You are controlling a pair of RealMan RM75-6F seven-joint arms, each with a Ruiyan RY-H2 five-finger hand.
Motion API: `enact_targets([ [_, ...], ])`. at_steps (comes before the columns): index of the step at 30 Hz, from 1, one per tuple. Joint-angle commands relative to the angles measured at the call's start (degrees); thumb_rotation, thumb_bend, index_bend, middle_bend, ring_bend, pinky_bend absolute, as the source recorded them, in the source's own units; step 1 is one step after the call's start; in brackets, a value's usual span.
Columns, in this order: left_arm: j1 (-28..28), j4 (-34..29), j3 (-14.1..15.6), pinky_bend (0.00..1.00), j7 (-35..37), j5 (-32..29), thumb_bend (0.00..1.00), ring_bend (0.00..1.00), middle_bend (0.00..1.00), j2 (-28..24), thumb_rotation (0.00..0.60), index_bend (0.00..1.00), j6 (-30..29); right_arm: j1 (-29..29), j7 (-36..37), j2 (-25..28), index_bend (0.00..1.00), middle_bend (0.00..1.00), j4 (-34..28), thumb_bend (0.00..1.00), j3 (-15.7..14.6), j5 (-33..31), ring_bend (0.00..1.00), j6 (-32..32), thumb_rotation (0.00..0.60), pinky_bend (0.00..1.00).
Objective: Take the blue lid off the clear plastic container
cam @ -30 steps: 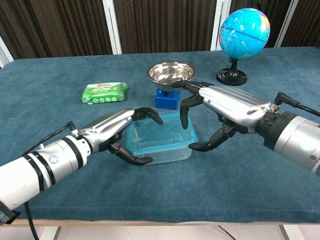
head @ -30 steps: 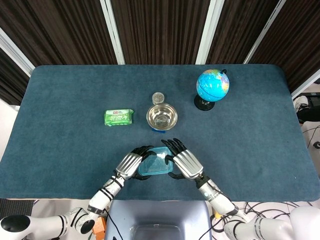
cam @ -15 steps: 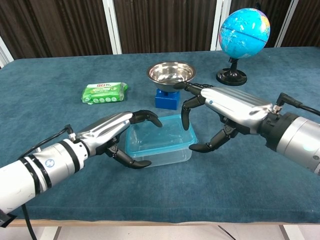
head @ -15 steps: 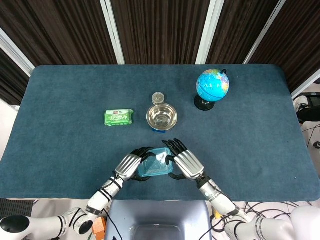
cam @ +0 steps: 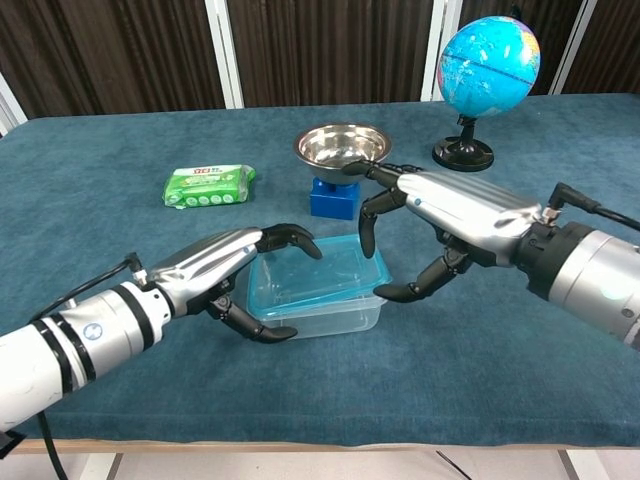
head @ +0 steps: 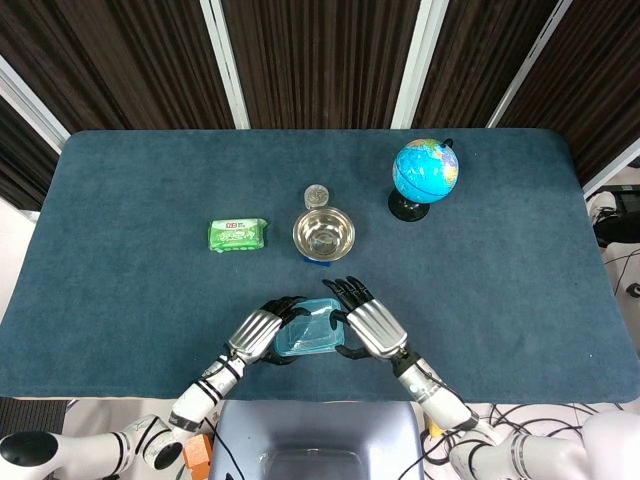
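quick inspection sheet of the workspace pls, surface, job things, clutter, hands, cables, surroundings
surface: blue cloth table, flat.
job's things: clear plastic container at the near edge, blue lid still on it.
clutter: green packet, steel bowl on a blue block, small jar, globe.
hands: left hand cups the container's left end, right hand its right; grip unclear.
cables: black lead at the right wrist; more beyond the table's right edge.
surroundings: dark curtains with white posts.
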State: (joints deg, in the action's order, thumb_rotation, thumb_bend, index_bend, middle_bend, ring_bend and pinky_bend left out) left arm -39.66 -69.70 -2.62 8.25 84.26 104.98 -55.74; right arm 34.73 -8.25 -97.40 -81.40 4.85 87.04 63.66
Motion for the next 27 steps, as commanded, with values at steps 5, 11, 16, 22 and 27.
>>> enact_targets([
  [5,0.32,-0.79,0.32,0.3,-0.23,0.33,0.36,0.37,0.68,-0.73,0.6,0.35,-0.41,0.67,0.36,-1.84,0.54,0.0,2.56,0.22,0.06,1.66,0.0,1.12,0.6,0.0],
  [11,0.71,-1.39,0.44,0.31,0.04,0.53,0.36,0.37,0.69,-1.57,0.6,0.35,-0.95,1.12,1.42,-2.88,0.55,0.0,4.21,0.25,0.28,3.2,0.0,2.59,0.6,0.0],
  [16,0.95,-1.82,0.52,0.31,0.49,0.51,0.36,0.38,0.7,-2.22,0.6,0.35,-1.04,1.58,0.99,-3.56,0.56,0.0,5.96,0.27,0.05,4.39,0.0,3.18,0.6,0.0],
  [22,1.16,-2.17,0.68,0.32,1.21,0.84,0.36,0.39,0.7,-3.03,0.6,0.36,-1.28,2.04,2.86,-5.17,0.57,0.01,9.28,0.33,-0.2,5.36,0.0,3.87,0.6,0.0],
  [27,1.32,-2.77,0.83,0.33,1.55,1.23,0.36,0.39,0.7,-3.76,0.6,0.36,-1.67,2.64,4.38,-6.56,0.59,0.02,11.83,0.37,-0.28,6.66,0.0,4.98,0.6,0.0],
])
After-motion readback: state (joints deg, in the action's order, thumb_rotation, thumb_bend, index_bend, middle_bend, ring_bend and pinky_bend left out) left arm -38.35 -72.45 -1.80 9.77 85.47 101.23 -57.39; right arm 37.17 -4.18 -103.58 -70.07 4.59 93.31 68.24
